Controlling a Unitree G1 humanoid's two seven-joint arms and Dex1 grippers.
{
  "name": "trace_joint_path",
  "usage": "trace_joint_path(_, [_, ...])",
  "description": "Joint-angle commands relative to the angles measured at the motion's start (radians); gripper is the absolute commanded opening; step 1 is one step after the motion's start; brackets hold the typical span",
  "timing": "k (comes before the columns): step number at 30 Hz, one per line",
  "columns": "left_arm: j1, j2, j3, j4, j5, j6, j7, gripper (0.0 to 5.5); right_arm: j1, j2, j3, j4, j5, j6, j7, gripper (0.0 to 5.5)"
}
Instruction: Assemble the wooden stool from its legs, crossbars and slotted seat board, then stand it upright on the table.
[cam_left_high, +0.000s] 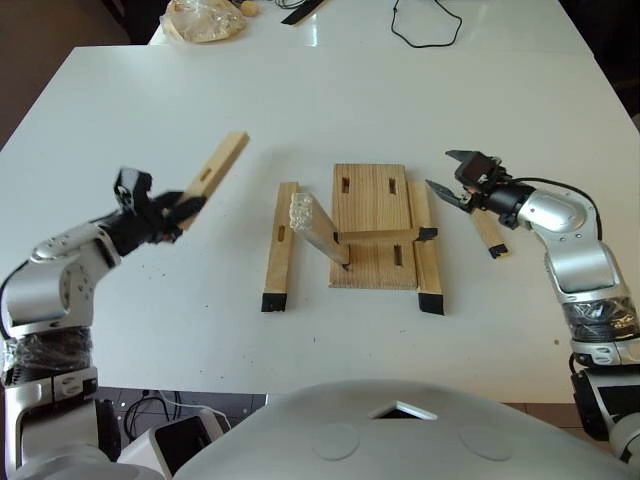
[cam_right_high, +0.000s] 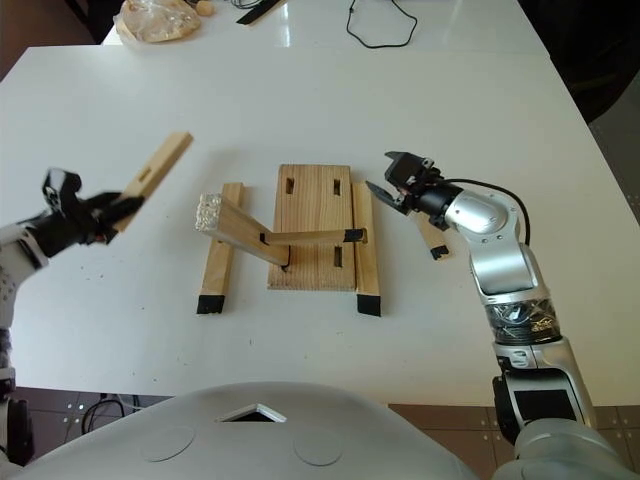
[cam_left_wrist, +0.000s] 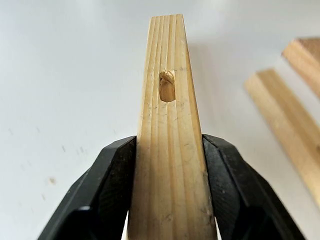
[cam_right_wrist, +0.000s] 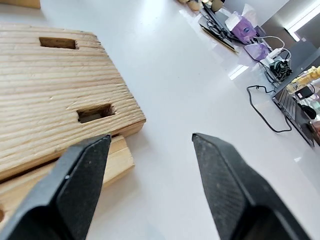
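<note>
the white tabletop (cam_left_high: 350, 100) carries every part, with wide bare room across its far half and on both flanks, so pieces can be swung about well away from any edge. the seat board (cam_left_high: 372, 200) lies flat at the centre with its slots facing up, in my judgement so the legs can be pressed in from above.

the held leg (cam_left_high: 218, 165) is lifted off the tabletop over the left side, well apart from the board. its mortise faces the wrist camera, and it is angled up and away. the left flat leg (cam_left_high: 280, 245) lies just beside the board's left edge. the right flat leg (cam_left_high: 428, 270) touches the right edge and seems tucked slightly beneath the board, though that overlap is hard to read.

the tilted leg (cam_left_high: 320, 232) leans up and out from a near slot. the long crossbar (cam_left_high: 385, 236) runs from it across the board. the short crossbar (cam_left_high: 488, 235) lies alone at the right.

the left end effector (cam_left_high: 185, 210) is clenched on the held leg's lower end, leaving the mortise free. the right end effector (cam_left_high: 442, 172) is spread wide and empty, hovering just off the board's far right corner, near the short crossbar.
</note>
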Motion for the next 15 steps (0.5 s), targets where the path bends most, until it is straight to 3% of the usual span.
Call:
trace_joint_path(1, [-0.150, -0.003, 0.065, -0.155, -0.167, 0.092, 0.005, 2.06, -0.064, 0.010, -0.113, -0.046, 0.151, 0.083, 0.021, 2.99])
trace_joint_path(6, [-0.279, -0.032, 0.057, -0.289, -0.389, 0.169, -0.017, 2.06, -0.217, 0.063, -0.257, -0.123, 0.443, 0.281, 0.004, 2.99])
trace_joint_path(15, [-0.430, -0.062, 0.024, -0.443, -0.826, 0.248, 0.046, 2.05, -0.326, 0.064, -0.343, -0.363, 1.092, 0.597, 0.074, 4.25])
